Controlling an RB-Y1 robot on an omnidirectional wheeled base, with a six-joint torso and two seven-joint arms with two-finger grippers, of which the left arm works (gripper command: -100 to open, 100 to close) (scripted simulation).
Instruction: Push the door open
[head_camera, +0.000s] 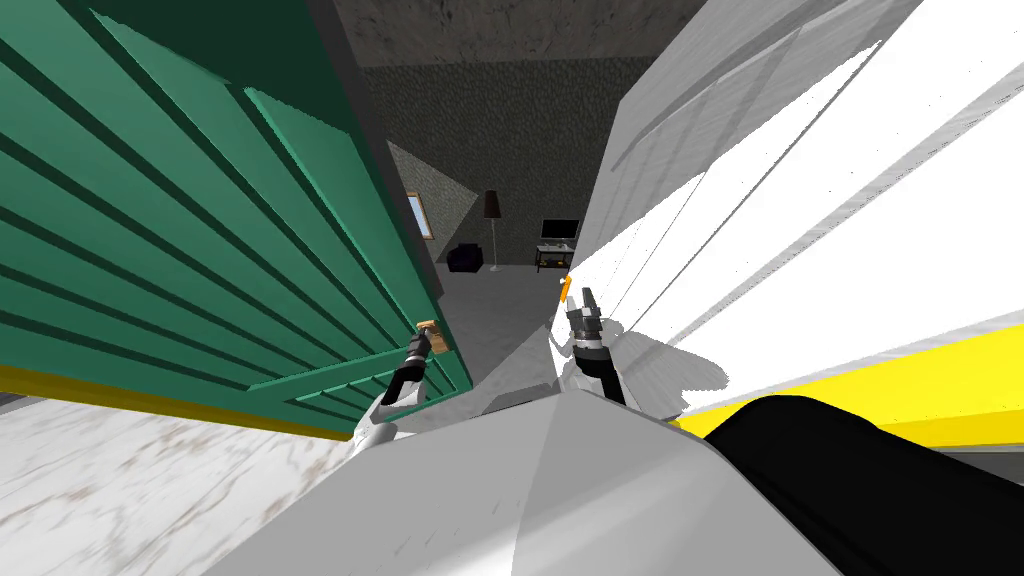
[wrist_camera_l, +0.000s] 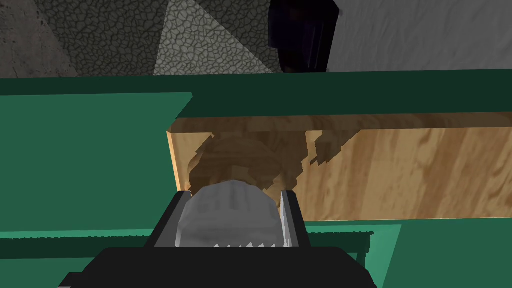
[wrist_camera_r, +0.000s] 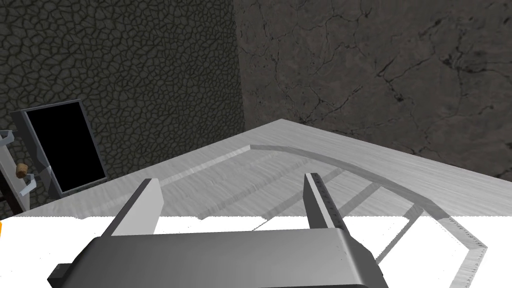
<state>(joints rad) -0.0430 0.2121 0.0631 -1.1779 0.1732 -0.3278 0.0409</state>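
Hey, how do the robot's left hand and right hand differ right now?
The left hand is shut on a grey round knob on the green door; the right hand is open, holding nothing. The left hand faces a wooden plate; the right hand points along a white panelled surface. Both have two thin grey fingers.

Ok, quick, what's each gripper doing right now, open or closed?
Left gripper: jaws shut on the grey knob of the green door.
Right gripper: jaws open, empty.
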